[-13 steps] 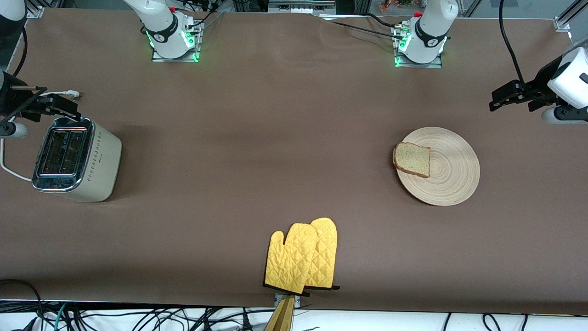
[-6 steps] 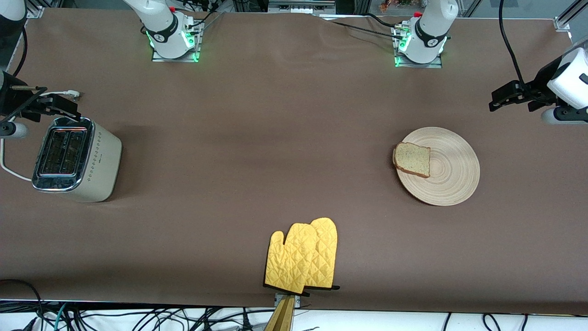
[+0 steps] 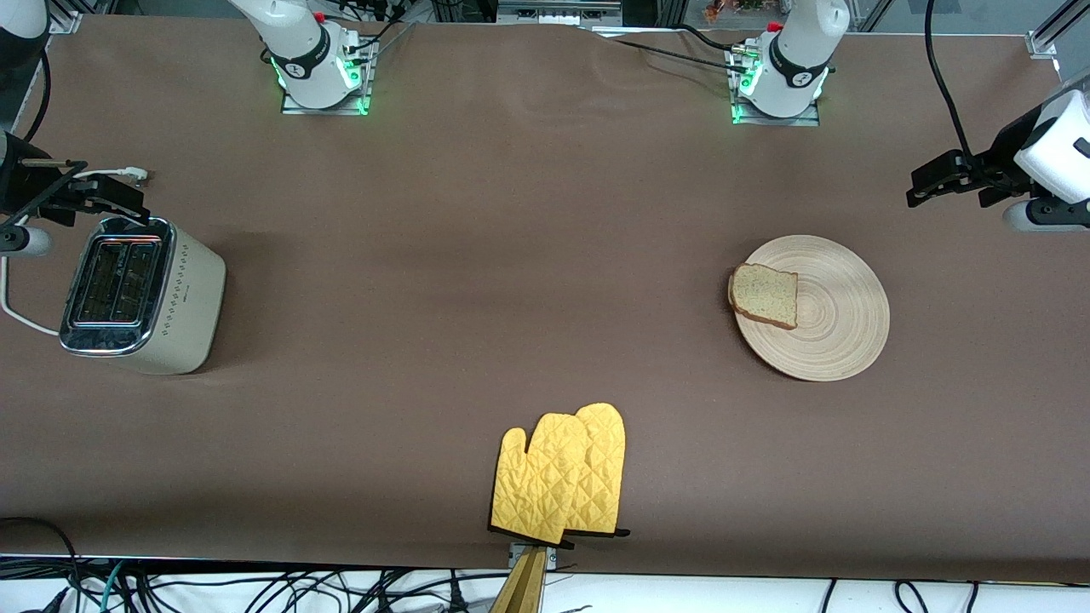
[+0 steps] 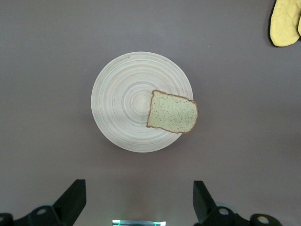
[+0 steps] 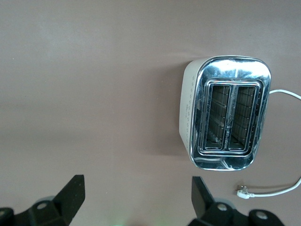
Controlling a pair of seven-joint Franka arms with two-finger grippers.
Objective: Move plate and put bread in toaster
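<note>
The plate (image 3: 813, 307) lay on the bench (image 3: 511, 255) toward the left arm's end, and the left hand (image 3: 945, 180) hung in the air close by it, over bare bench a little farther from the front camera than the plate and nearer the bench's end. In the left wrist view the plate (image 4: 141, 101) sat almost squarely below and ahead of that hand (image 4: 139, 203), so the left arm was plainly the nearer one for moving it. The left hand's fingers (image 4: 70, 200) stood wide apart, holding and touching nothing.

The bread (image 3: 765, 295) rested flat on the plate, at the rim that faced the right arm's end of the bench, with one edge just overhanging the rim. Being nearly square, the slice had no real long axis to speak of. From the left hand it lay past the plate's centre, on the side away from that hand.

The toaster (image 3: 136, 294) stood well apart from both, at the right arm's end of the bench, its two slots open upward and running roughly toward and away from the front camera. The right hand (image 3: 89, 196) hovered well above the toaster's top and off to its side, with its fingers (image 5: 70, 195) spread wide and empty; that arm waited. A white cord trailed from the toaster (image 5: 225, 113) in the right wrist view.

I judged the plate had to travel across the bench toward the toaster before the slice could go in.
</note>
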